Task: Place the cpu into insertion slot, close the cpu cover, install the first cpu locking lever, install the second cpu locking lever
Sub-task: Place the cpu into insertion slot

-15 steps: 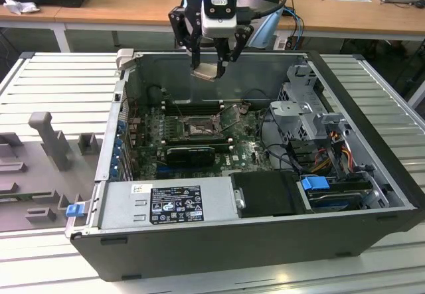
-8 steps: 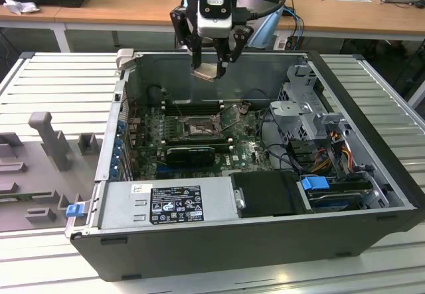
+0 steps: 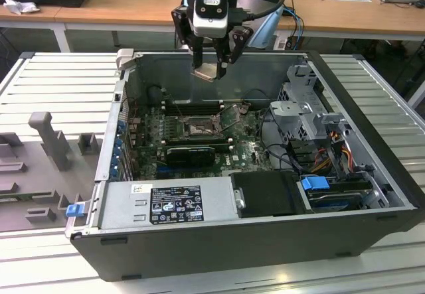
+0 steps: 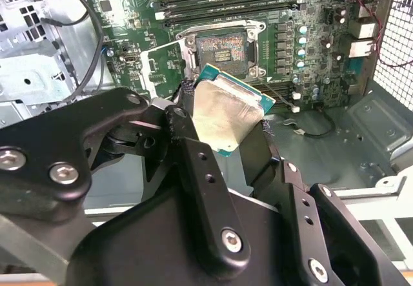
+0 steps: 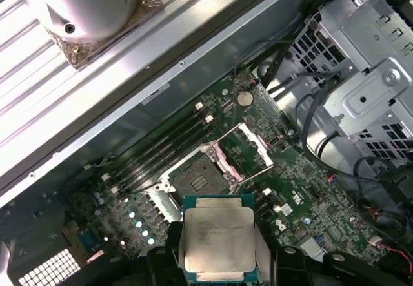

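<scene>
In gripper [image 4: 223,134], pinches cpu [image 4: 227,108] | hangs well above insertion slot [image 4: 221,50], cpu cover [image 5: 247,149] open beside it | step: cpu placement, unseated | probably needs squaring to slot, flat lowering

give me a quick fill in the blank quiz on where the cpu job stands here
1. The gripper is ____ on the cpu.
2. The insertion slot is ____, its contact field bare.
3. The cpu hangs ____ the green circuit board, not touching it.
Missing words: clamped; empty; above.
</scene>
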### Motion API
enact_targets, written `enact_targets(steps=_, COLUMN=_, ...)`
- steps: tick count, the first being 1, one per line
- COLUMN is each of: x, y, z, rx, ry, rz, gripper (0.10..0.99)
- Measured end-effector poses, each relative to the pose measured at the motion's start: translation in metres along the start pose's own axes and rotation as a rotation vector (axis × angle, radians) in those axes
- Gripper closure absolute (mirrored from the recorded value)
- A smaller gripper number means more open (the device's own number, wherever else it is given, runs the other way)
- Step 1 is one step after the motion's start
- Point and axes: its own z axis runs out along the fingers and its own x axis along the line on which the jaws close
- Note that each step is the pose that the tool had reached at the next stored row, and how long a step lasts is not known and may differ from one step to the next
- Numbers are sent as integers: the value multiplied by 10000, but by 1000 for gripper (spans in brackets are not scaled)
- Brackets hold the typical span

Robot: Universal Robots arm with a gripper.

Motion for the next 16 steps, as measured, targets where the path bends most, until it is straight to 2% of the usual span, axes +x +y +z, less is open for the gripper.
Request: enact_targets(steps=16, x=0, y=0, z=3, rx=-18, ry=-92, rz=1023, gripper=561)
